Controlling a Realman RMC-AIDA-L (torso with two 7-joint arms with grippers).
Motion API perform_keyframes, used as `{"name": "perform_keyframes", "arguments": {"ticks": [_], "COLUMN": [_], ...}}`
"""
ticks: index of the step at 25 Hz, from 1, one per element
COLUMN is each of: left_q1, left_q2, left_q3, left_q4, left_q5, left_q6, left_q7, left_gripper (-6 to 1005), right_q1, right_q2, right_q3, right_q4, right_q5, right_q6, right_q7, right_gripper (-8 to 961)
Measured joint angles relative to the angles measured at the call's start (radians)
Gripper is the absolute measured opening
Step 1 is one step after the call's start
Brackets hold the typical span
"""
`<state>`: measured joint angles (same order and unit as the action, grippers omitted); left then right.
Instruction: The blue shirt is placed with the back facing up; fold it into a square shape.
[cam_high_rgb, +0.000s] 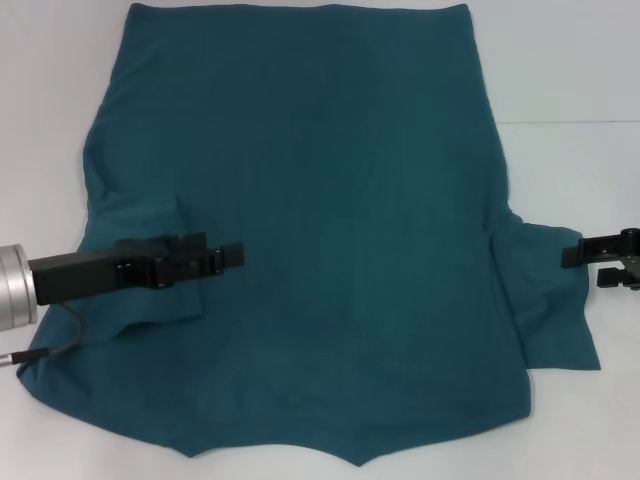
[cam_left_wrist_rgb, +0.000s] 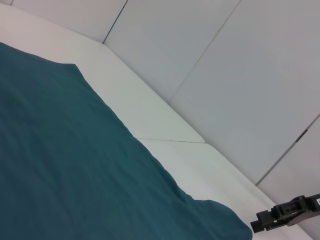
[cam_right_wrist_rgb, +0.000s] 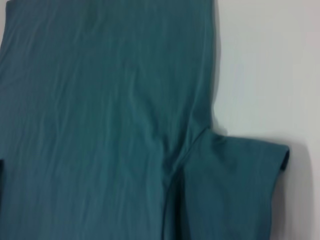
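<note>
The blue shirt (cam_high_rgb: 340, 220) lies spread flat on the white table (cam_high_rgb: 570, 60), plain side up, collar toward me. Its left sleeve (cam_high_rgb: 140, 225) is folded inward over the body. My left gripper (cam_high_rgb: 235, 256) reaches in from the left, over that folded sleeve. The right sleeve (cam_high_rgb: 555, 310) lies spread out flat. My right gripper (cam_high_rgb: 570, 252) is at the right edge, just beside that sleeve's outer edge. The shirt fills the lower left of the left wrist view (cam_left_wrist_rgb: 60, 165), where the right gripper (cam_left_wrist_rgb: 260, 224) shows far off. The right wrist view shows the shirt's body (cam_right_wrist_rgb: 100, 110) and the right sleeve (cam_right_wrist_rgb: 235, 190).
The white table shows beyond the shirt on the left (cam_high_rgb: 40, 150) and right. A seam in the table runs at the far right (cam_high_rgb: 570, 122). A grey panelled wall (cam_left_wrist_rgb: 225, 75) stands behind the table. A cable (cam_high_rgb: 60, 345) hangs below the left arm.
</note>
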<state>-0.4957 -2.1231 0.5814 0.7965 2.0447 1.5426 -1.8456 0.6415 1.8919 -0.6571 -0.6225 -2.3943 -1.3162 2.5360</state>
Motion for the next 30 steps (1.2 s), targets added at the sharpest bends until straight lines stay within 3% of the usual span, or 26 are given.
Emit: {"name": "perform_keyframes", "arguments": {"ticks": [21, 30], "left_q1": [0.009, 0.011], "left_q2": [0.0, 0.0], "left_q3": [-0.002, -0.002], "left_q4": [-0.002, -0.002], "left_q5": [0.0, 0.0], "left_q6": [-0.022, -0.022], "left_q7": [-0.007, -0.008], "left_gripper": [908, 908], "right_q1": [0.031, 0.034], "right_q2": [0.034, 0.036], "right_q3": [-0.01, -0.011], "right_q4": [0.058, 0.067], "right_q5": [-0.005, 0.015], "right_q6": [0.085, 0.083], "right_q7": [-0.028, -0.047], "right_gripper": [617, 602]}}
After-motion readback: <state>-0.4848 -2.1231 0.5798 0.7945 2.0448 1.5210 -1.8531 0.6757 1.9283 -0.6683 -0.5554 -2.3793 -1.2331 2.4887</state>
